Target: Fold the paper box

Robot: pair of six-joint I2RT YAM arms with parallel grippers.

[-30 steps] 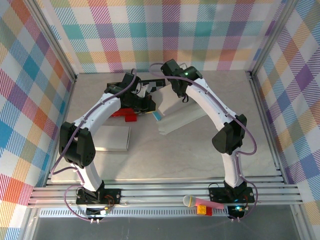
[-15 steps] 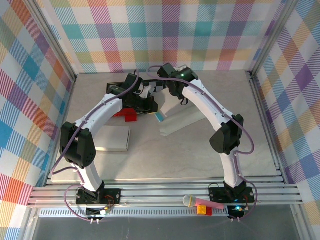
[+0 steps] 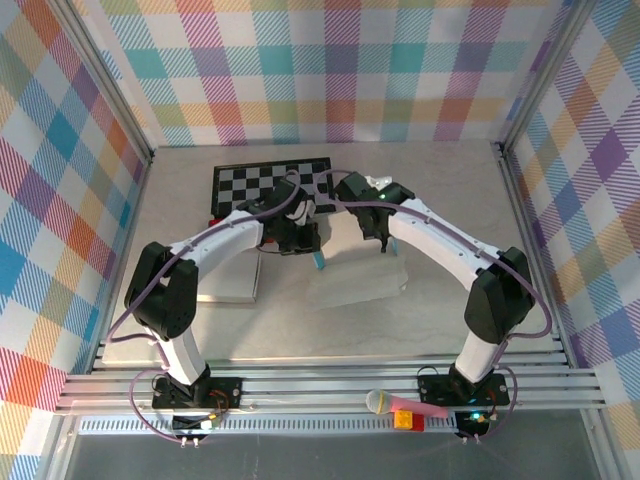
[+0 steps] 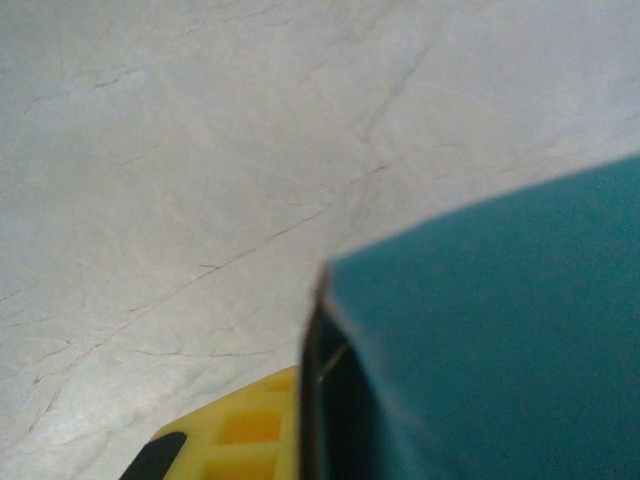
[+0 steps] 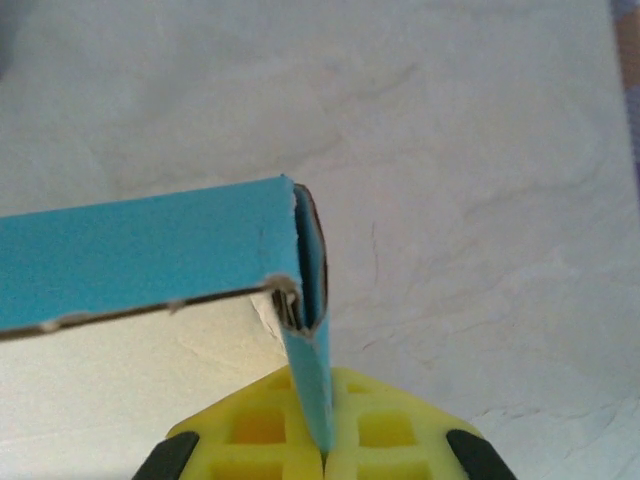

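Jaws of left gripper (image 4: pixel 305 445) and right gripper (image 5: pixel 322 455) both pinch thin paper box (image 5: pixel 150 255) flaps; uneven pulling could tear or slip them.

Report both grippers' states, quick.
Left gripper: closed, apparently pinching the paper box by a teal panel.
Right gripper: closed on a teal flap of the paper box.

Count's easy: one paper box (image 3: pixel 352 268), one flat white sheet (image 3: pixel 228 281), one checkerboard (image 3: pixel 262 181), one toy mic (image 3: pixel 379 402), one little yellow-and-red block (image 3: pixel 405 420), one red block.
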